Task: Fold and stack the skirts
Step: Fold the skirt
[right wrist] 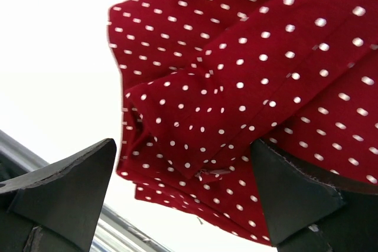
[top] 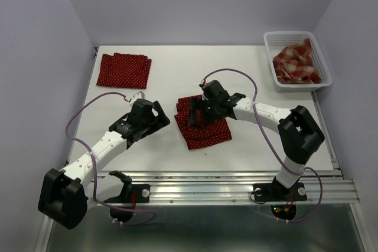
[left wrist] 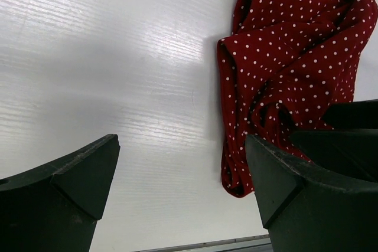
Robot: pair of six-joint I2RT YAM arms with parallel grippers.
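One dark red polka-dot skirt (top: pixel 124 70) lies folded flat at the table's back left. A second polka-dot skirt (top: pixel 207 129) lies partly folded and rumpled in the middle; it shows in the left wrist view (left wrist: pixel 295 57) and the right wrist view (right wrist: pixel 236 75). The plaid skirt (top: pixel 296 62) lies crumpled in the white mesh basket (top: pixel 287 34). My right gripper (top: pixel 199 114) (right wrist: pixel 183 175) is open just over the middle skirt's left part, its right finger against the cloth. My left gripper (top: pixel 162 116) (left wrist: pixel 183 169) is open and empty over bare table, just left of that skirt.
The basket stands at the back right corner of the white table (top: pixel 248 75). Purple cables loop from both arms. The metal rail (top: pixel 236 187) runs along the near edge, close below the middle skirt.
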